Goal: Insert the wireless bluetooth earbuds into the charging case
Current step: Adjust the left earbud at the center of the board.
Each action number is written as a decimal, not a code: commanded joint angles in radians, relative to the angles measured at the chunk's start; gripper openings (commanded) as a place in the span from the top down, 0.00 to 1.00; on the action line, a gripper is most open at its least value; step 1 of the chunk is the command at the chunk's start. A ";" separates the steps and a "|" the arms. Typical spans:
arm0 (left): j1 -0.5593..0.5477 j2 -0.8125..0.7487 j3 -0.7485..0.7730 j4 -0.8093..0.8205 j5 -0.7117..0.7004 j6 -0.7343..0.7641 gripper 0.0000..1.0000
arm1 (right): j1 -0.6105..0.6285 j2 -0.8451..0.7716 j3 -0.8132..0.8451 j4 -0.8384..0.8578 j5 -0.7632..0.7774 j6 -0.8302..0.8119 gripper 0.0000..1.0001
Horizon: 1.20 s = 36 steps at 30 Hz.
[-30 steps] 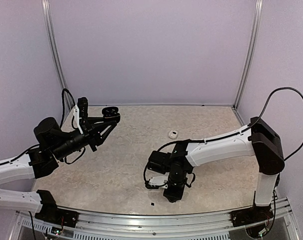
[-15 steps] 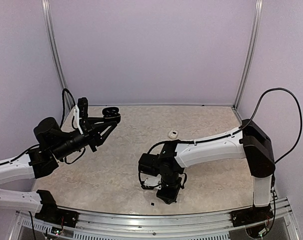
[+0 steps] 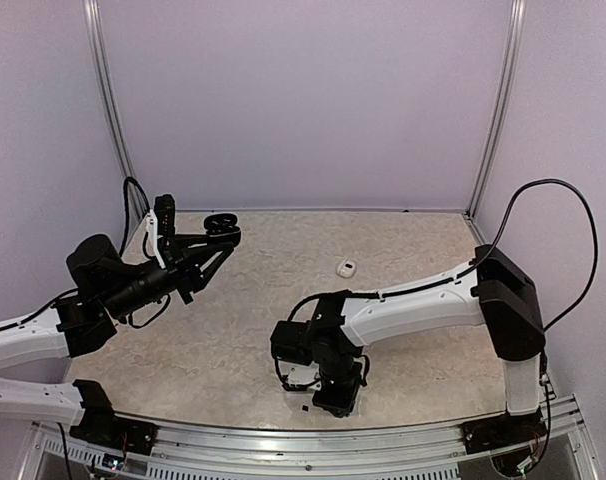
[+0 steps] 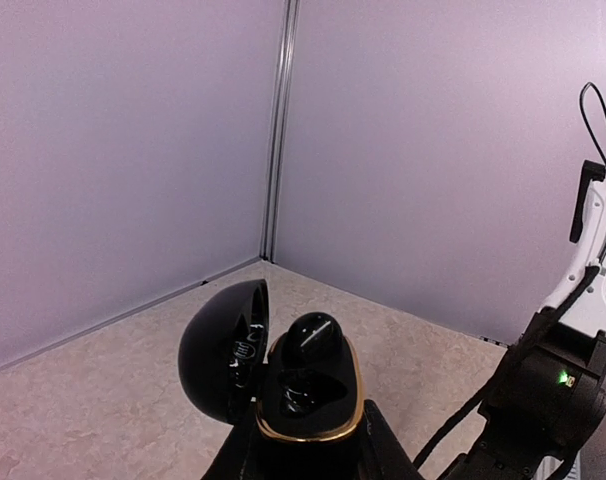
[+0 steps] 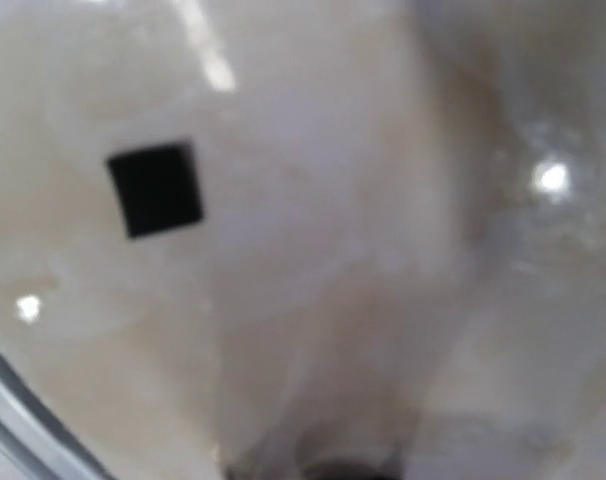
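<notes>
Mottled beige table (image 3: 223, 340): right hand (image 3: 333, 398), grip indiscernible, has swung towards a tiny black square mark; left hand (image 4: 308, 458) pinches the open glossy black gold-rimmed charging case (image 4: 301, 395).

Right arm (image 3: 413, 305) bars the table's (image 3: 233, 330) near right; middle-left lies open.

A: Top view: bright, even diffuse light, sharp. Back wall (image 3: 303, 100) evenly lit. Only faint soft shadows on the table (image 3: 223, 350).
B: Wrists?
A: Left: sharp, white highlights on the glossy charging case (image 4: 303, 400). Right: badly out of focus, glare spots on the table, small black square (image 5: 155, 188) soft-edged, smeared toward the bottom.
</notes>
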State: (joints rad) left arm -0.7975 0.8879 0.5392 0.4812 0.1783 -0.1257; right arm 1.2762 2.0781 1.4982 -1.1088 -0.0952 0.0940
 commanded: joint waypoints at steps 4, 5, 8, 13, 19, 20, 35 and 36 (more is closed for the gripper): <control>0.004 -0.009 0.008 0.024 0.014 0.008 0.95 | 0.044 0.023 0.018 -0.022 0.042 -0.062 0.64; 0.004 -0.009 0.008 0.023 0.014 0.008 0.95 | 0.045 0.022 0.013 -0.028 0.057 -0.054 0.62; 0.004 -0.011 0.009 0.023 0.013 0.006 0.95 | 0.045 0.015 0.000 -0.044 0.087 -0.028 0.57; 0.004 -0.008 0.013 0.023 0.016 0.007 0.95 | 0.043 -0.007 -0.055 -0.044 0.132 0.000 0.54; 0.004 -0.006 0.015 0.023 0.018 0.008 0.95 | 0.028 -0.025 -0.097 -0.029 0.141 0.027 0.56; 0.004 -0.006 0.015 0.023 0.019 0.007 0.95 | 0.023 -0.029 -0.101 -0.027 0.146 0.028 0.57; 0.004 -0.017 0.009 0.013 0.005 0.010 0.95 | -0.038 -0.045 -0.100 -0.031 0.213 0.049 0.59; 0.004 -0.017 0.009 0.013 0.005 0.010 0.95 | -0.043 -0.047 -0.098 -0.031 0.210 0.045 0.59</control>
State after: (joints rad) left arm -0.7975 0.8879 0.5392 0.4812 0.1829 -0.1257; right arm 1.2530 2.0365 1.4193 -1.1381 0.0673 0.1226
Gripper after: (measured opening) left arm 0.247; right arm 0.414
